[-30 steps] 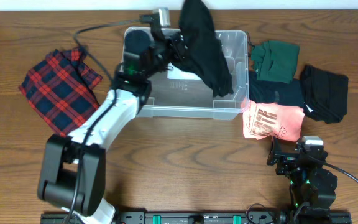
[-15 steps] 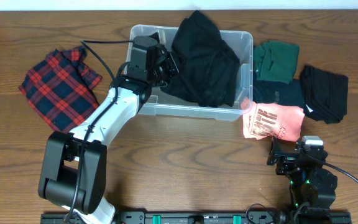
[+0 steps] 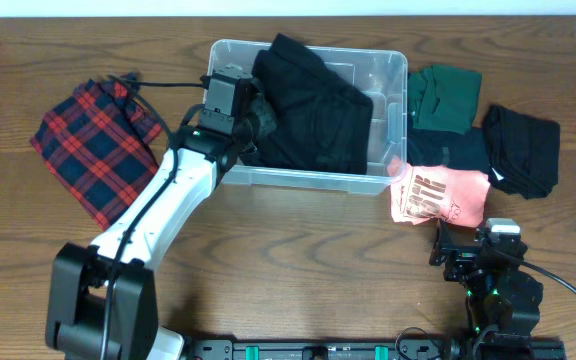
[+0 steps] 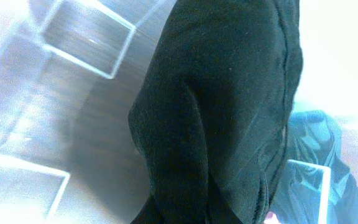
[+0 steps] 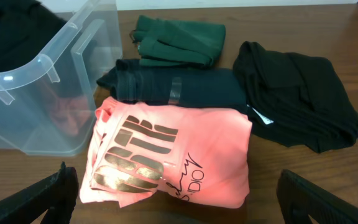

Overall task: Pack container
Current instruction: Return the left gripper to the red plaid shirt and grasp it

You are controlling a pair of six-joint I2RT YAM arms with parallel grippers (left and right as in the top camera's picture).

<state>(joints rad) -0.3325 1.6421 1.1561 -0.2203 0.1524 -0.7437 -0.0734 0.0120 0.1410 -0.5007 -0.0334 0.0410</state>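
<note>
The clear plastic container [image 3: 393, 60] stands at the back middle of the table. A black garment [image 3: 313, 110] lies bunched inside it and covers most of its base. My left gripper [image 3: 243, 105] reaches in over the container's left wall and is shut on that black garment. In the left wrist view the garment [image 4: 222, 112] fills the middle of the frame and hides the jaws, with the container's wall [image 4: 86, 43] behind. My right gripper [image 5: 179, 202] is open and empty, low at the front right, and faces a folded pink shirt [image 5: 173, 149].
A red plaid shirt [image 3: 93, 145] lies left of the container. On its right lie the pink shirt [image 3: 438, 195], a green garment [image 3: 446, 97], a dark folded garment [image 3: 448, 152] and a black garment [image 3: 523, 148]. The container's corner [image 5: 42, 81] shows in the right wrist view.
My left gripper has lowered the black garment from above the container down into it and drawn it to the left. The right arm has not moved.
</note>
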